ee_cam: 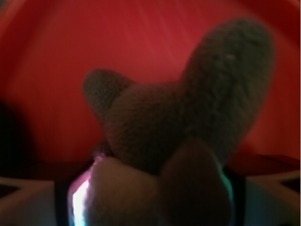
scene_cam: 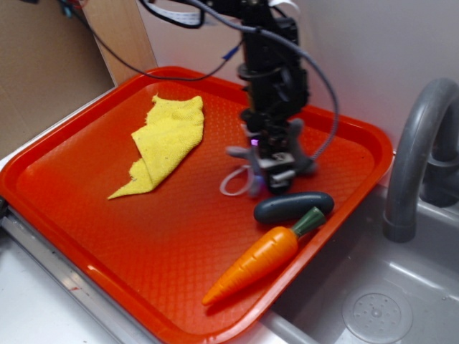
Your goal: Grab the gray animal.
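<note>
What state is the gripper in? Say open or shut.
Shut on the gray animal: the gripper sits down over it on the red tray, and plush fills the wrist view between the fingers.

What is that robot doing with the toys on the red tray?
The robot's gripper is down on the gray animal, a little plush toy, in the middle of the orange tray. Its jaws appear closed around the toy. A carrot, a dark capsule and a yellow cloth lie nearby, untouched.
</note>
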`<control>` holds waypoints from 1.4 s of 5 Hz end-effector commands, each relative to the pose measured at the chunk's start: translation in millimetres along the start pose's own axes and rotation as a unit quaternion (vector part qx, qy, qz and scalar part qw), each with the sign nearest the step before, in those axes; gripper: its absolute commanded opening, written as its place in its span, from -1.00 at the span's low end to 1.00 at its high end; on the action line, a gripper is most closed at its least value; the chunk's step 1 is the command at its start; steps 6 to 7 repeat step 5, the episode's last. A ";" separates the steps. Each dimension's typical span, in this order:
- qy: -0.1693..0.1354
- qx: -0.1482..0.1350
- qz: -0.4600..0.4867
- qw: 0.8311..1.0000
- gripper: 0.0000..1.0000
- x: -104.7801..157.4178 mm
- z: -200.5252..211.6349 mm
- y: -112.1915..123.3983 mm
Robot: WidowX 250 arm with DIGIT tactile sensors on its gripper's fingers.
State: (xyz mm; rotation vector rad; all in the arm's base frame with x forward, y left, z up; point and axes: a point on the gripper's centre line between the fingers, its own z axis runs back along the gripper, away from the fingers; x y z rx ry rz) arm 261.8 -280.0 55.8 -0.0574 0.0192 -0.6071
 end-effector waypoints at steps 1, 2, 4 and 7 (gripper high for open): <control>-0.109 0.054 0.208 0.970 -1.00 -83.7 139.8 19.6; -0.118 0.045 0.245 0.961 -1.00 -127.1 179.4 39.8; -0.137 0.063 0.300 0.942 -1.00 -148.1 201.8 51.2; -0.110 0.071 0.295 0.947 -1.00 -143.6 199.9 54.5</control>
